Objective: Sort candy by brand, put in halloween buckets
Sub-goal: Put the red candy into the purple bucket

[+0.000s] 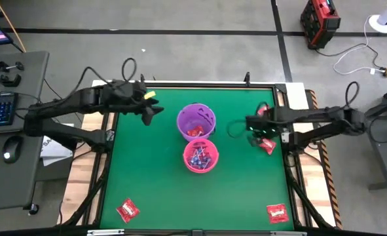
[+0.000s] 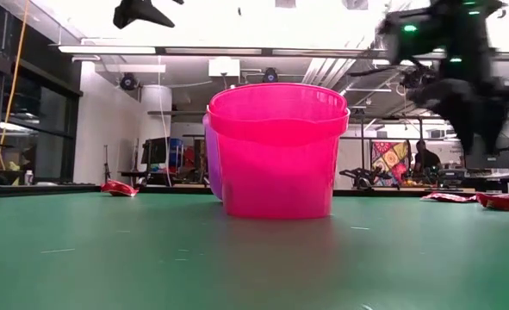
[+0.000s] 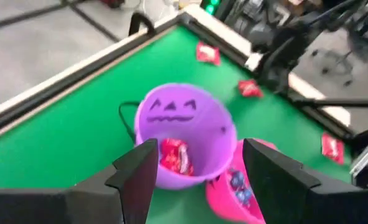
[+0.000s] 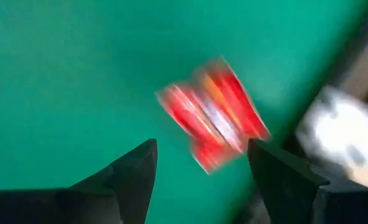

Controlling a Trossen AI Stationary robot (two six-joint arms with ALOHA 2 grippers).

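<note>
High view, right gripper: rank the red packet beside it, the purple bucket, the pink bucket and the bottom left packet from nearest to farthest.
From the right gripper:
1. The red packet, just beside it near the table's right edge.
2. The purple bucket and the pink bucket, mid-table; too close to call.
3. The bottom left packet, in the near left corner, clearly farthest.

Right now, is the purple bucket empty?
No, the left wrist view shows a red candy packet lying inside the purple bucket.
</note>
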